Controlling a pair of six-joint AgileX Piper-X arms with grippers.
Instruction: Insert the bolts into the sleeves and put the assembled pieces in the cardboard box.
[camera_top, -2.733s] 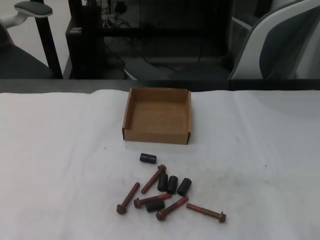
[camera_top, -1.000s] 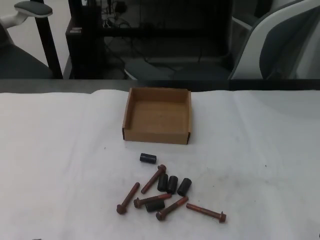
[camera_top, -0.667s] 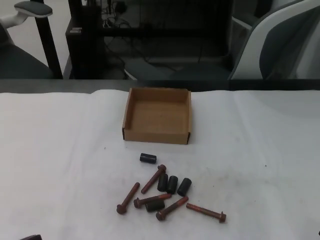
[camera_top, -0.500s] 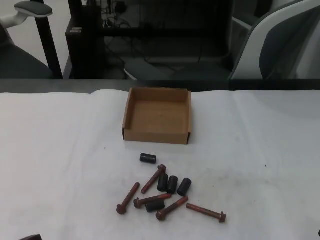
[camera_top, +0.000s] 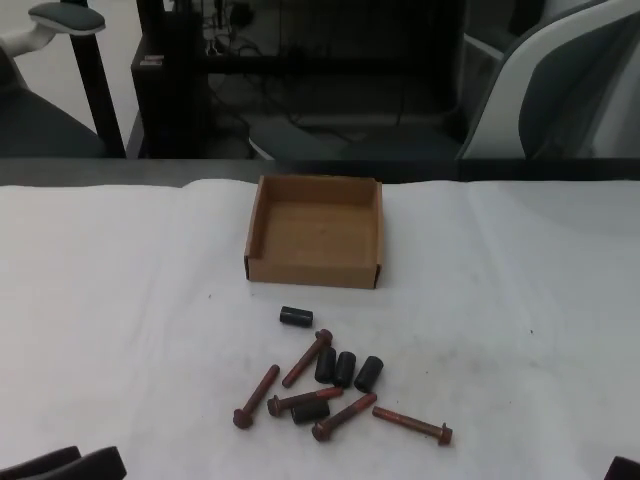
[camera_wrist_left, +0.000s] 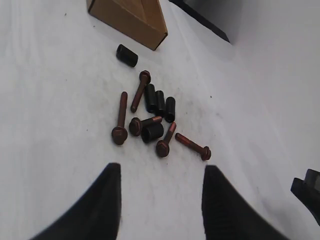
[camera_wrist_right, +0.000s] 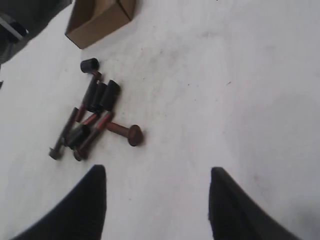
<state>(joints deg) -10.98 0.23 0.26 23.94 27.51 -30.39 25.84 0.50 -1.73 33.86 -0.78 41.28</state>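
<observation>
Bolts (camera_top: 305, 360) and sleeves (camera_top: 345, 369) lie jumbled near the cardboard box (camera_top: 313, 271), on its arm-facing side. Left gripper (camera_wrist_left: 161, 172) and right gripper (camera_wrist_right: 157, 172) hang spread, empty (nothing assembled yet); best grasp the outlying bolt (camera_top: 412, 424) mid-shank.

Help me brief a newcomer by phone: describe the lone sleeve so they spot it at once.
Find the box on the bench. Between it and the pile of bolts and sleeves lies one black sleeve. Unlike the others, it lies alone, touching nothing.
</observation>
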